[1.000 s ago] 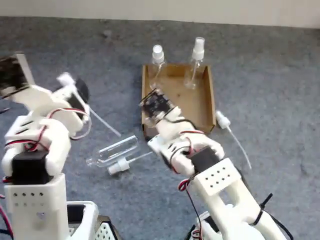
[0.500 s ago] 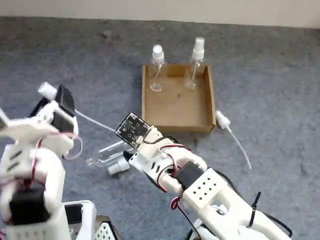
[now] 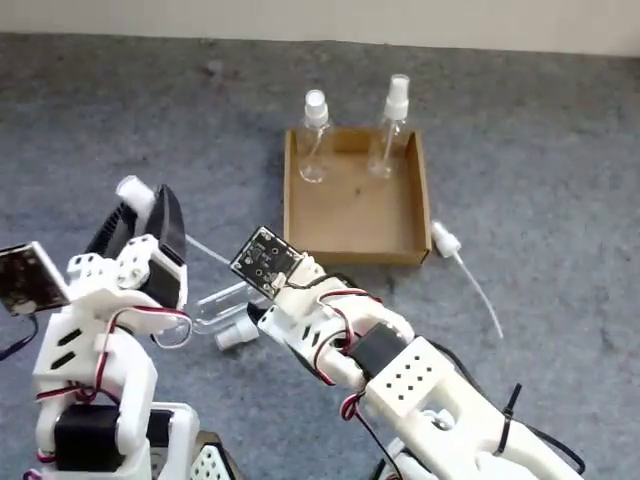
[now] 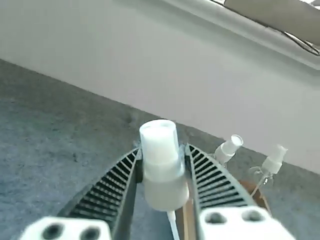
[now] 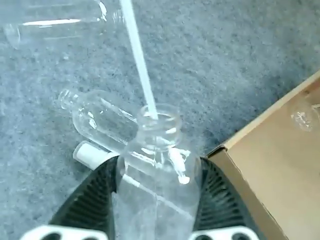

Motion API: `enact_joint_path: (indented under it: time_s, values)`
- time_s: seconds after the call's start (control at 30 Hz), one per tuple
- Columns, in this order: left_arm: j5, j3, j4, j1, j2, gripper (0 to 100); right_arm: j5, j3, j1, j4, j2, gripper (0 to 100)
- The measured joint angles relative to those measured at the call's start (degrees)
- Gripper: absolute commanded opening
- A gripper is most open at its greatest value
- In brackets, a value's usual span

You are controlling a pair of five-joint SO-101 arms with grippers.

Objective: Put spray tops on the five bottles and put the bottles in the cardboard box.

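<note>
My left gripper (image 4: 161, 150) is shut on a white spray top (image 4: 161, 167), held up left of the box (image 3: 133, 190). Its thin dip tube (image 5: 137, 55) slants down, and its tip meets the open neck of a clear bottle (image 5: 157, 165). My right gripper (image 5: 159, 162) is shut on that upright bottle, in front of the cardboard box (image 3: 420, 200). Two capped bottles (image 3: 315, 140) (image 3: 393, 125) stand at the box's back wall. Two more open bottles (image 5: 95, 117) (image 5: 55, 17) lie on the carpet beside the held one.
A loose spray top (image 3: 235, 335) lies by the fallen bottle (image 3: 218, 300). Another spray top (image 3: 445, 240) with its long tube lies right of the box. The box corner (image 5: 280, 150) is close beside the held bottle. Grey carpet stretches open at the far left and right.
The right arm swung from the box front to the left with its bottle, then held still. The left arm shifted, bringing the spray top toward the bottle so the tube reaches its neck.
</note>
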Motion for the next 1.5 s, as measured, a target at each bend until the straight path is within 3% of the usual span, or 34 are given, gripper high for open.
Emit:
enact_joint_path:
  time_s: [0.23,0.47,0.73,0.87,1.23,1.5]
  values:
    - [-0.18,3.87,-0.35,5.1,-0.35,1,0.0,0.0,0.0,0.0,0.0,0.3]
    - [-4.75,10.2,-6.07,12.22,0.79,1,0.0,0.0,0.0,0.0,0.0,0.3]
    - [-6.51,8.09,-7.38,13.1,11.6,1,-0.44,1.76,0.79,-6.95,-8.79,0.3]
    - [-6.51,6.42,-7.74,13.1,16.09,1,-4.84,6.77,0.7,-8.35,-14.59,0.3]
    - [-6.59,5.27,-8.26,19.08,16.79,1,-10.81,13.89,3.87,-12.04,-25.85,0.3]
    - [-6.51,5.1,-6.33,19.6,16.88,1,-11.96,16.44,5.27,-12.04,-27.34,0.3]
